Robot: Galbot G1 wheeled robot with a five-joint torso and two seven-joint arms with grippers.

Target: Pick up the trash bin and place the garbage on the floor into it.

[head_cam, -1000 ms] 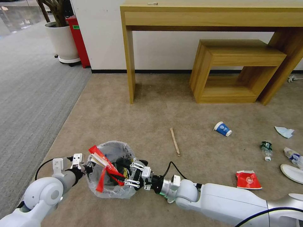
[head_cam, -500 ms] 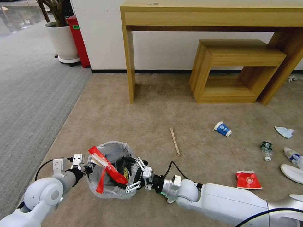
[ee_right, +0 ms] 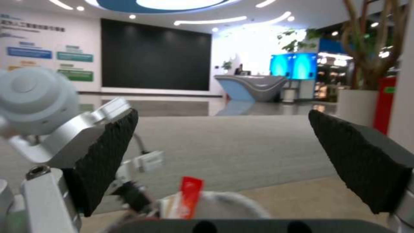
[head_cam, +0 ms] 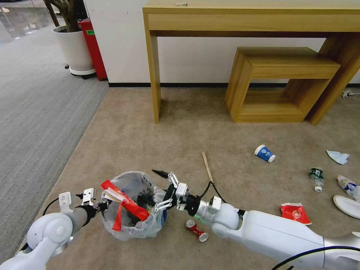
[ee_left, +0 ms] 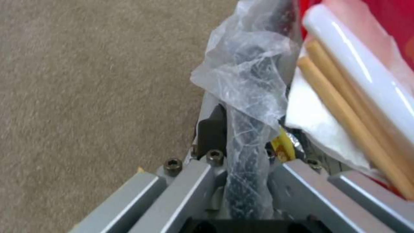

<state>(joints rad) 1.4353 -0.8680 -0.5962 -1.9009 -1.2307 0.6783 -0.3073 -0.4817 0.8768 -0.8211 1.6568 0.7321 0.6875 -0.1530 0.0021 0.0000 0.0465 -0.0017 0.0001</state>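
Observation:
The trash bin (head_cam: 129, 221), black with a crinkly clear liner, hangs just above the floor (head_cam: 123, 138) at the lower left. My left gripper (head_cam: 100, 204) is shut on its near-left rim (ee_left: 248, 145), with the liner pinched between the fingers. A red wrapper (head_cam: 125, 204) and wooden sticks (ee_left: 345, 116) poke out of the bin. My right gripper (head_cam: 158, 189) stands open over the bin's right rim, with nothing between its black pads (ee_right: 105, 155). Garbage lies on the carpet: a crushed can (head_cam: 197, 230), a wooden stick (head_cam: 207, 167), a paper cup (head_cam: 264, 153), a bottle (head_cam: 317, 178) and a red wrapper (head_cam: 295, 212).
A wooden desk (head_cam: 153, 75) and a low wooden stool (head_cam: 277, 82) stand against the far wall. A light-blue mask (head_cam: 338, 156), a crumpled wrapper (head_cam: 347, 184) and a white slipper (head_cam: 347, 205) lie at the right edge. Grey striped carpet (head_cam: 33, 123), a potted plant (head_cam: 75, 48) and a red bin (head_cam: 93, 45) are to the left.
My right gripper opened over the bin, then rose and drew back from its inside. The bin and left gripper shifted slightly toward me. The crushed can came into view under my right wrist.

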